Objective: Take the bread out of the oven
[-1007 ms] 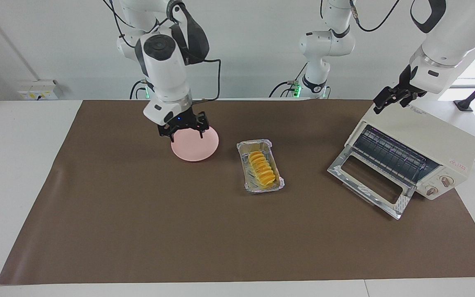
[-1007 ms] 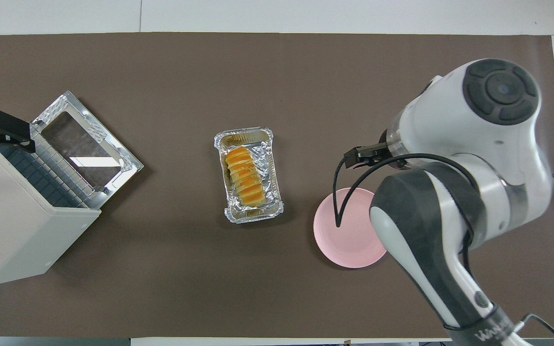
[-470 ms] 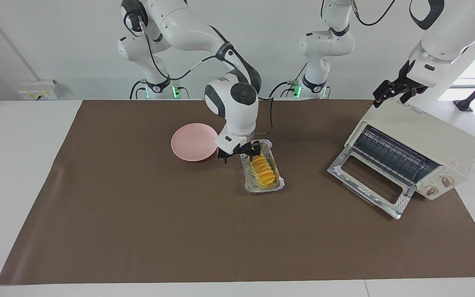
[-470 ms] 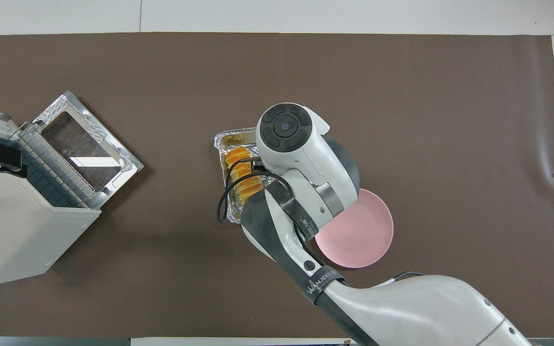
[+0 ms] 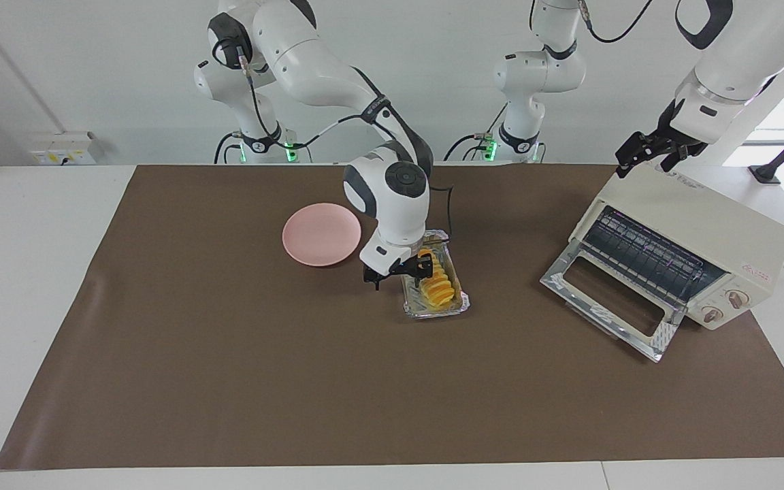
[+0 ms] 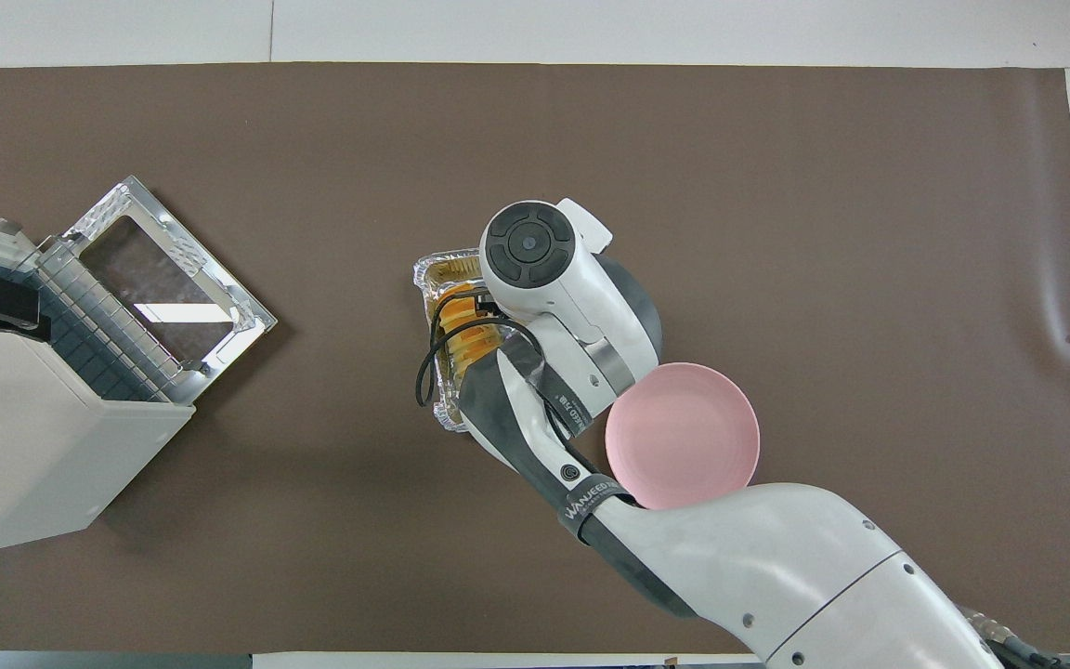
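The bread (image 5: 440,287), a ridged golden-yellow loaf, lies in a crinkled foil tray (image 5: 433,311) at the middle of the mat, outside the oven. My right gripper (image 5: 397,273) hangs open low over the tray's end farther from the robots. One finger (image 5: 423,267) is at the loaf and the other is outside the tray's wall. In the overhead view the arm's wrist hides part of the bread (image 6: 461,336) and the gripper itself. The cream-white oven (image 5: 695,224) stands at the left arm's end with its door (image 5: 610,299) dropped open and its rack bare. My left gripper (image 5: 649,154) waits open over the oven's top corner.
A pink plate (image 5: 320,233) sits beside the foil tray, toward the right arm's end. The brown mat (image 5: 297,381) covers the table. The oven's open door juts out toward the tray.
My right gripper swung from over the pink plate to the foil tray, then sank lower along it. The left gripper barely moved over the oven's top.
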`<action>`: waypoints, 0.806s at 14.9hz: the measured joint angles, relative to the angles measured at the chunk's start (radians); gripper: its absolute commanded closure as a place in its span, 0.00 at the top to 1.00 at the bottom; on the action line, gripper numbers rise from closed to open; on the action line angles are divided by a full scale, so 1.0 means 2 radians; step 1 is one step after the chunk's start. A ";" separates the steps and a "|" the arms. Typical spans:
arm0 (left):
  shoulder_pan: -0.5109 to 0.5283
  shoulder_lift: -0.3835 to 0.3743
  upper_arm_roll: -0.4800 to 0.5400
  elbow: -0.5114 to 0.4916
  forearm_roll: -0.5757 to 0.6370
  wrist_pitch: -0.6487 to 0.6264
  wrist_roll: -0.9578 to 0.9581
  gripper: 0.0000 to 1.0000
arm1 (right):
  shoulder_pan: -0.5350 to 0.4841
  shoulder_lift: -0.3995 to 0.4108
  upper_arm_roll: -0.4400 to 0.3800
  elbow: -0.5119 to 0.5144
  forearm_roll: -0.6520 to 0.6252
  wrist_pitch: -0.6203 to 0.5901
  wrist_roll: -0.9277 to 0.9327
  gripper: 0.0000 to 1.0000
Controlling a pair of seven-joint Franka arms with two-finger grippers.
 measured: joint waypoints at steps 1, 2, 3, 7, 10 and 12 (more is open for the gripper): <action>0.000 0.000 0.000 0.000 0.000 0.000 0.000 1.00 | 0.000 0.000 0.000 0.000 0.000 0.005 0.000 0.34; 0.000 0.000 0.000 0.000 0.000 0.001 0.000 1.00 | 0.000 0.001 0.000 0.000 0.000 0.008 0.000 0.18; 0.000 0.000 0.000 0.000 0.000 0.002 0.000 1.00 | 0.000 0.002 0.000 -0.002 0.000 0.012 0.000 0.00; 0.000 0.000 0.000 0.000 0.000 0.002 0.000 1.00 | 0.002 0.007 0.001 -0.018 0.000 0.045 0.000 0.00; 0.000 0.000 0.000 0.000 0.000 0.002 0.000 1.00 | 0.002 0.005 0.002 -0.018 0.000 0.045 0.000 0.00; 0.000 0.000 0.000 0.000 0.000 0.002 0.000 1.00 | 0.002 0.004 0.002 -0.017 0.000 0.041 0.000 0.00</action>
